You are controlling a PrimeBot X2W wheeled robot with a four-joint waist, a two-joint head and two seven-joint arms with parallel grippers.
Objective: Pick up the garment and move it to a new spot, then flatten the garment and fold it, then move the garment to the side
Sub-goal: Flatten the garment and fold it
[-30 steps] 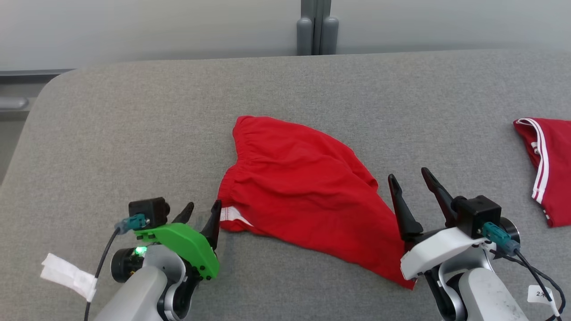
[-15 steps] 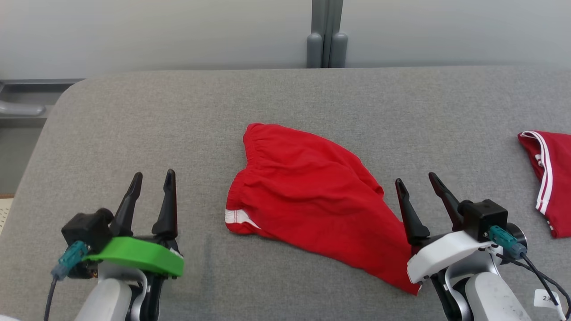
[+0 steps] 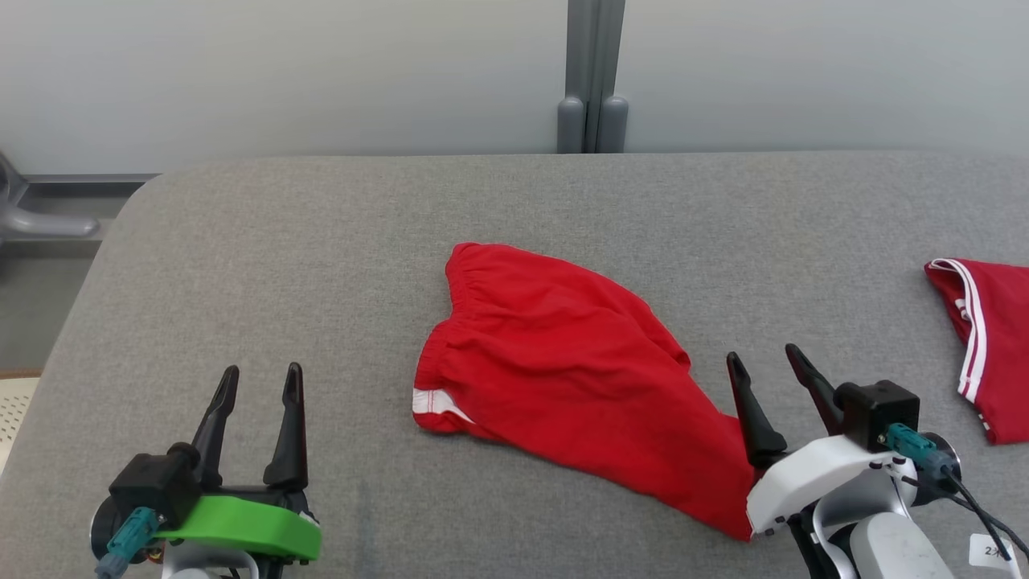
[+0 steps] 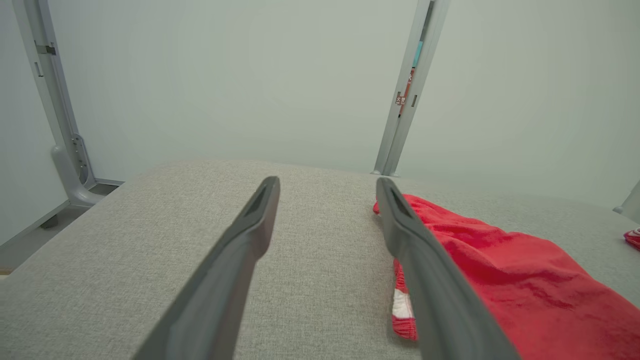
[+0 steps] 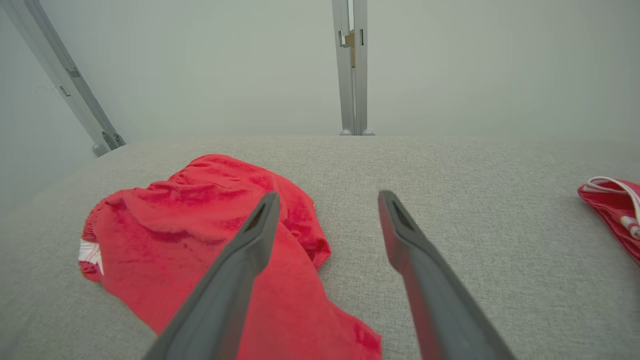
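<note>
Red garment (image 3: 555, 362), shorts by the look of it, lies near the middle of the grey desk (image 3: 321, 241). Gathered waistband (image 3: 450, 322) on its left and far side, white stripe (image 3: 430, 400) at the near left corner, cloth tapering to a point at the near right. Surface rumpled, one ridge running across the far right part; not flat, not folded. Right hand (image 3: 762, 352) sits at that near right taper, jaws parted wide, nothing held; its left finger crosses the cloth edge in the head view, contact cannot be told. Left hand (image 3: 263, 368) is well apart from the garment on the near left of the desk, jaws likewise wide, empty. Judged step: flattening before the fold. To do it well, each hand should probably pinch one layer-pair at an outer corner, the left at the stripe corner, the right at the taper, then draw apart low over the desk so the ridge pulls out without bunching the waistband. Risk: pinching only the top layer. A second red piece (image 3: 989, 338) with white piping lies at the far right, clear of the work. No container seen; both pieces lie straight on the desk.
</note>
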